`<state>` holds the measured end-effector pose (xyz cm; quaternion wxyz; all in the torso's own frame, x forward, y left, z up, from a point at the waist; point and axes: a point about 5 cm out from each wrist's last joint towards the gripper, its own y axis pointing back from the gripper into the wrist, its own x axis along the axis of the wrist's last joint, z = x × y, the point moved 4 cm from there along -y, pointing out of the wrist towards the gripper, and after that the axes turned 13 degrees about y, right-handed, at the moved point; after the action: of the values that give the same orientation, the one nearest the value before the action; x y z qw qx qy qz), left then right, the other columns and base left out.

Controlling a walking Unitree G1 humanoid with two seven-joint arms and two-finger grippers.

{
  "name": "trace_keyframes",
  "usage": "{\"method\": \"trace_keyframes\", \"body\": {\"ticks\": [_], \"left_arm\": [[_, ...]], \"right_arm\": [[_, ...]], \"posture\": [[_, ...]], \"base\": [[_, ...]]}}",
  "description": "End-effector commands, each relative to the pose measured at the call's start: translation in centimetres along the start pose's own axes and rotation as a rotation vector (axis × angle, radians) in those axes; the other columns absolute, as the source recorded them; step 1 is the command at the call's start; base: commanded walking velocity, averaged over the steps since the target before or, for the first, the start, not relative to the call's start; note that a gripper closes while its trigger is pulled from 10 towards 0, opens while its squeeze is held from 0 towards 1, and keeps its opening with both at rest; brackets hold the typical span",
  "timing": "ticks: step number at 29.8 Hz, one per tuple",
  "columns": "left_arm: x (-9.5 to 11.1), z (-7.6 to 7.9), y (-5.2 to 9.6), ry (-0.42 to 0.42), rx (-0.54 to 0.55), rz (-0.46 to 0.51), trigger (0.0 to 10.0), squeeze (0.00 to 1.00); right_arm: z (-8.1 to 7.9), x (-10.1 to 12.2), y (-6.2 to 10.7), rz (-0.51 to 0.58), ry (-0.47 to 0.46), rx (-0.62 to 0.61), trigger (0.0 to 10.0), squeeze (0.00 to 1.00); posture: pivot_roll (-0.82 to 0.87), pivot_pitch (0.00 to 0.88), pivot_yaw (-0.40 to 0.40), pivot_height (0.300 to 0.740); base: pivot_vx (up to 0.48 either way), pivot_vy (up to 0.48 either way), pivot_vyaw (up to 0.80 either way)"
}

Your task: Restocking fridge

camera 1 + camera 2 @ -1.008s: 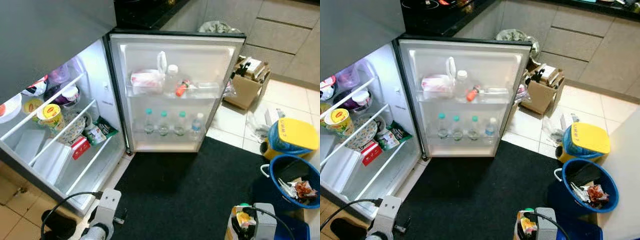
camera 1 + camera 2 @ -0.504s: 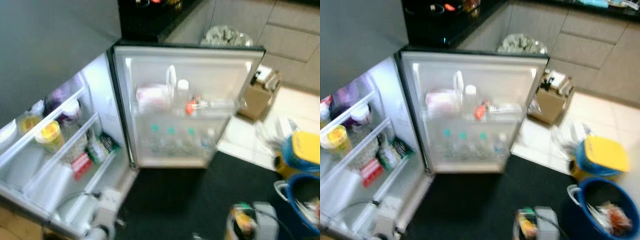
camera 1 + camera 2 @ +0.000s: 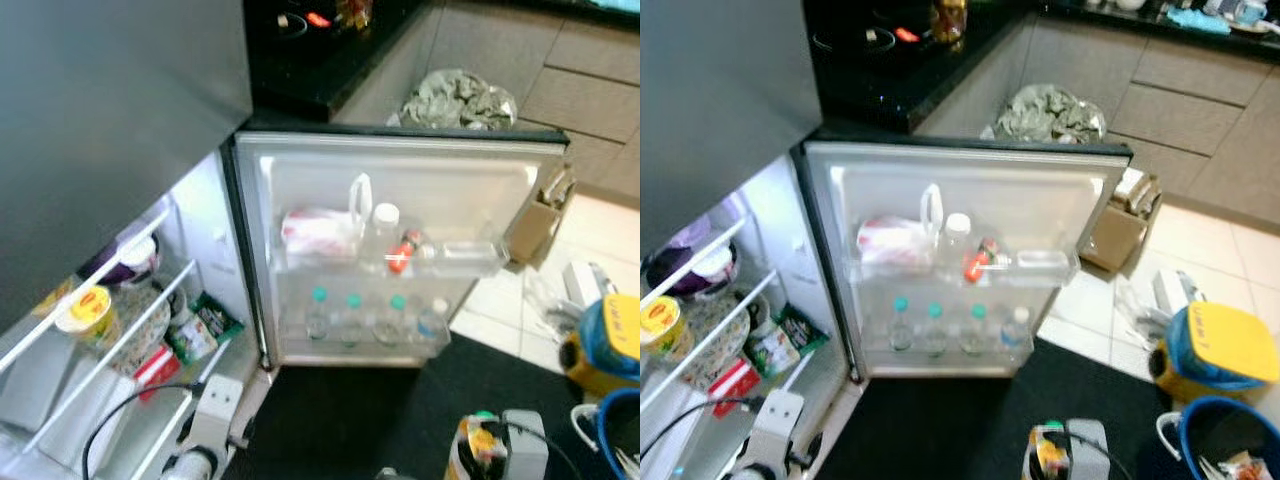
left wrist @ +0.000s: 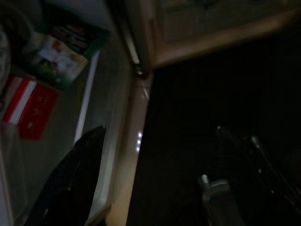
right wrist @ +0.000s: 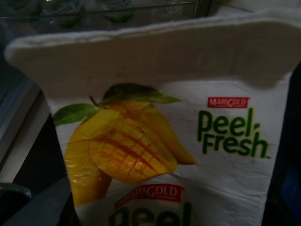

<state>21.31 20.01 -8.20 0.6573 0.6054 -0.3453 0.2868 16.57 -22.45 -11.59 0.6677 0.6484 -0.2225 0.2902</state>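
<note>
While clamped, right pincer (image 5: 155, 207) grips juice carton (image 5: 155, 141).

Black floor mat (image 3: 970, 420), near. Cardboard box (image 3: 1118, 228) on pale tiles, right. Yellow-lidded container (image 3: 1220, 345), far right; blue bucket (image 3: 1215, 440) just nearer. Crumpled grey cloth (image 3: 1050, 112) beyond the fridge door.

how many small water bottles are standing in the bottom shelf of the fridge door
4, in a row along the lower door shelf: three with green caps and a white-capped one at the end farthest from the hinge. More could be hidden behind them.
</note>
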Motion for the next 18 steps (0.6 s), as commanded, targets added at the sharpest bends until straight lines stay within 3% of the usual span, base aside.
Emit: {"method": "trace_keyframes", "body": {"ticks": [1, 11, 18], "left_arm": [[-0.74, 0.03, 0.25, -0.002, -0.001, -0.024, 10.0, 0.00], [-0.95, -0.09, 0.32, -0.010, 0.005, -0.033, 10.0, 0.00], [-1.04, -0.18, 0.34, -0.012, 0.013, -0.038, 10.0, 0.00]], "right_arm": [[0.40, 0.45, -0.06, 0.016, 0.001, -0.012, 10.0, 0.00], [0.32, 0.50, -0.09, 0.017, -0.001, -0.010, 10.0, 0.00], [0.19, 0.45, -0.09, 0.017, 0.000, -0.008, 10.0, 0.00]], "posture": [[-0.03, 0.039, -0.065, 0.740], [-0.02, 0.038, -0.064, 0.740], [-0.02, 0.040, -0.063, 0.740]], "base": [[0.307, 0.000, 0.00], [0.266, 0.000, 0.00], [0.000, 0.000, 0.00]]}}
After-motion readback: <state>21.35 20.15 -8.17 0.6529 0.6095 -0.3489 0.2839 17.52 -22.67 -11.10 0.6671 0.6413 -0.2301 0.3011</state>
